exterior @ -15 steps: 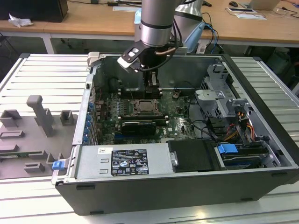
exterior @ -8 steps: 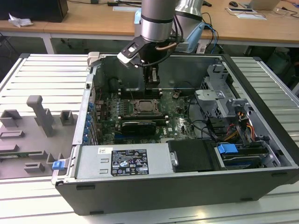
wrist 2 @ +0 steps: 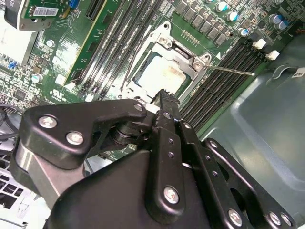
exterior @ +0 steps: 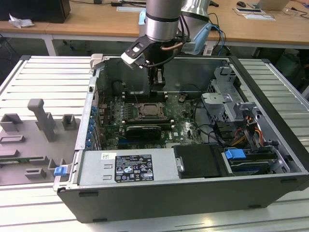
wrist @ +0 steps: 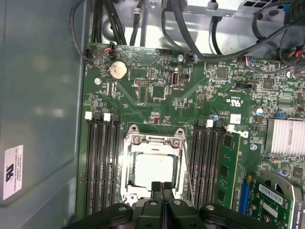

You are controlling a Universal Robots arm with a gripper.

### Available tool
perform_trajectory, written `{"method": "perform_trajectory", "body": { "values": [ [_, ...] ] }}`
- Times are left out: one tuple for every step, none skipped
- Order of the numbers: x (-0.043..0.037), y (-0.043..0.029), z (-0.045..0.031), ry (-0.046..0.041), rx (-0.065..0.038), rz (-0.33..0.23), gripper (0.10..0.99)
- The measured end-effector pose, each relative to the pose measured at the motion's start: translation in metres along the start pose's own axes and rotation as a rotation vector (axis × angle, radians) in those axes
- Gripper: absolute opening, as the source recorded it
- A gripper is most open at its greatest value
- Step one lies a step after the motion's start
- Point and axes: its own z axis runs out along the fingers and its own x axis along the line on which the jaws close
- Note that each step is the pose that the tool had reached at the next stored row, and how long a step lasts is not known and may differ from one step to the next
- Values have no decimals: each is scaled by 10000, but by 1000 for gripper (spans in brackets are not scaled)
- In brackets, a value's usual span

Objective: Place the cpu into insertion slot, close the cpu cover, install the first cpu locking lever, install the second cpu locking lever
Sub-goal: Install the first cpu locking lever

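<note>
- Exterior view: the computer case (exterior: 193, 203) lies open-side-up on a slatted metal table (exterior: 277, 79). Its raised steel walls ring the green board (exterior: 181, 126).
- In the first wrist view, a bare grey case wall (wrist: 43, 95) runs just beside one bank of memory slots (wrist: 102, 157). Cables crowd the board's far edge. The space right above the socket is partly taken by the gripper.
- The arm (exterior: 161, 19) comes straight down into the case, with the gripper (exterior: 157, 86) pointing at the board.
- In both wrist views the gripper (wrist: 162, 185) (wrist 2: 164, 98) has its fingertips pressed together with nothing between them. They sit over one edge of the insertion slot (exterior: 141, 112); whether they touch it I cannot tell.
- The one cpu (wrist: 153, 170) (wrist 2: 159, 76) lies flat in the slot, and the cpu cover (wrist: 155, 140) frames it.
- One thin locking lever (wrist: 188, 171) (wrist 2: 233, 71) stands out sideways over the neighbouring memory slots.
- Counted: four memory slots on each side of the socket, and one coin cell (wrist: 117, 70).
</note>
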Motion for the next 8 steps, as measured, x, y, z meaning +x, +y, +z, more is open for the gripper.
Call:
{"method": "perform_trajectory", "body": {
  "values": [
    [0, 0, -10, 1, 0, 0, 106],
    [0, -1, -20, 0, 0, 0, 106],
    [-1, -1, -35, -1, 0, -1, 106],
    [-1, -1, -49, -1, -1, -1, 106],
    [-2, -4, -89, -2, -7, 0, 106],
    [-3, -7, -128, -3, -12, 0, 106],
    [-4, -10, -155, -11, -30, 3, 106],
    [-3, -13, -156, -30, -128, -151, 106]
  ]
}}
